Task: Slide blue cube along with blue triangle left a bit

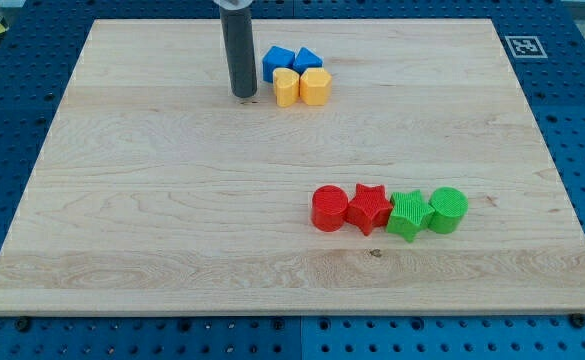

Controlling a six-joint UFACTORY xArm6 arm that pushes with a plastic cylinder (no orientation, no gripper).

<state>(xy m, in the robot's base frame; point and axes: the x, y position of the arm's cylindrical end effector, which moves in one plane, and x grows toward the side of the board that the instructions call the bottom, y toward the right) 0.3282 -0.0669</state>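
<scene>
Just left of blue cube (276, 60) and blue triangle (308, 60), my tip (244, 95)

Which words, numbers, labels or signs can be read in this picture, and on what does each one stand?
There is no readable text: no word, number or brand shows anywhere.
The only sign is a black-and-white square marker, on the blue table just outside the wooden board's corner toward the view's top right; it is a coded pattern, not letters.
The coloured blocks and my tip carry no markings.
</scene>
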